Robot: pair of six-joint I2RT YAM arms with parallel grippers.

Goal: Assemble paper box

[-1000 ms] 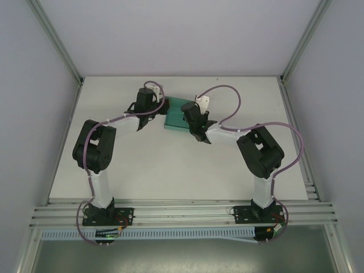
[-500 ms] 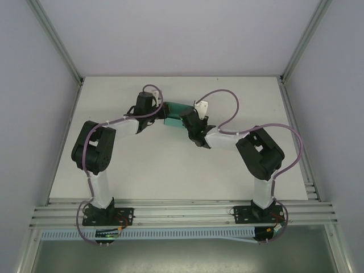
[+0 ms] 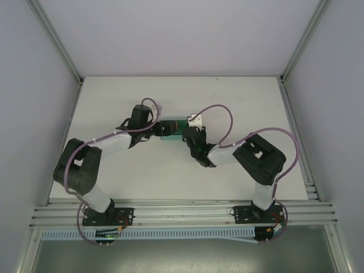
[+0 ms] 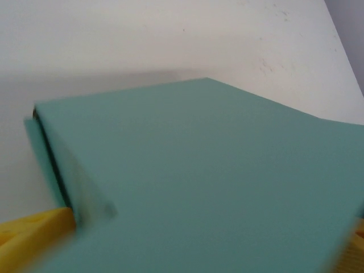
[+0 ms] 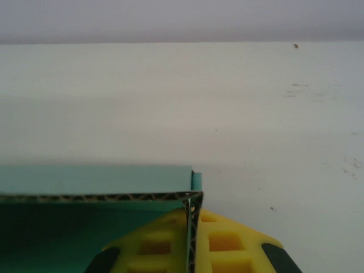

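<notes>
**Shaping the Box**

The table [image 3: 114,96] lies under the box [image 3: 170,128]. At the box's left end, the left gripper [image 3: 157,129] spreads wide around it; I cannot tell if it presses. The right gripper [image 5: 190,242] pinches the box's right wall. Next, I think, a flap needs folding shut.

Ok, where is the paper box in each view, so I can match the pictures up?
Top external: the paper box sits mid-table, a small teal shape.
Left wrist: the box spans the centre and right, close up and blurred, one broad teal face.
Right wrist: the box is at lower left, corrugated edge showing, one wall pinched in the right gripper.
Shared landmark: the white table beneath the box.
</notes>
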